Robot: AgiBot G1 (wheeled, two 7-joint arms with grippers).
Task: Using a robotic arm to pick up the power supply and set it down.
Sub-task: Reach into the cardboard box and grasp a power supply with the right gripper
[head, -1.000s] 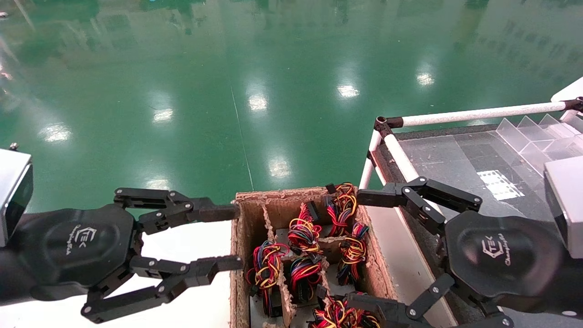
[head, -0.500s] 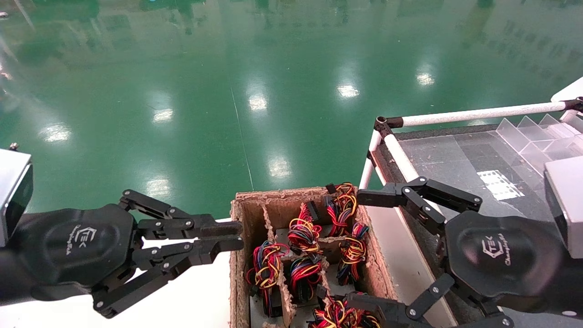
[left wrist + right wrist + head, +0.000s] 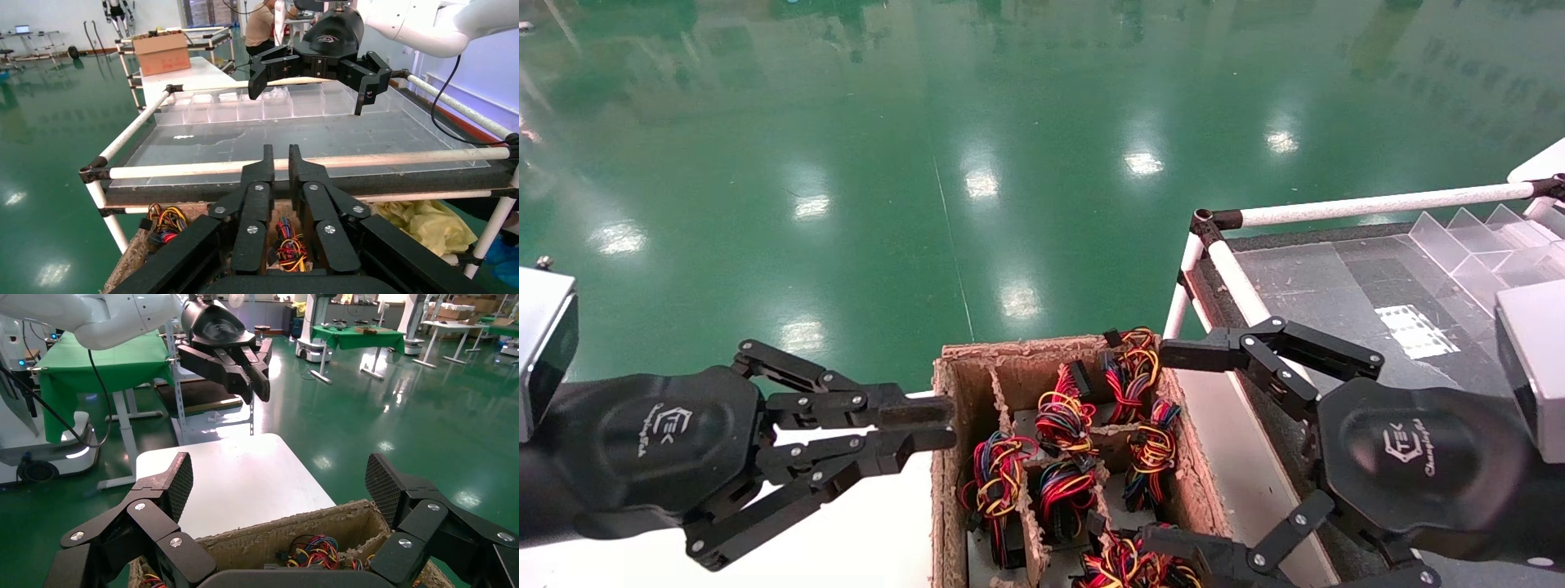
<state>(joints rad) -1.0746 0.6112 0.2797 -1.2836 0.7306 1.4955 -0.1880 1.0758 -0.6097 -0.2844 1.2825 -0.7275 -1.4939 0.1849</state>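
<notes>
The left black multi-link two-finger gripper [image 3: 928, 425] has its fingers pressed together on nothing, tips just beside the left wall of the brown divided cardboard box [image 3: 948, 457], over a white table top [image 3: 870, 531]. The right black two-finger gripper [image 3: 1181, 445] is spread wide above the box's right side. The compartments hold power supplies with tied red, yellow, black and blue wire bundles [image 3: 1062, 420] — mostly the wires show. The left wrist and head views show the clear-topped rack [image 3: 318, 138] beyond the box — the right wrist view, part of the table's outline.
</notes>
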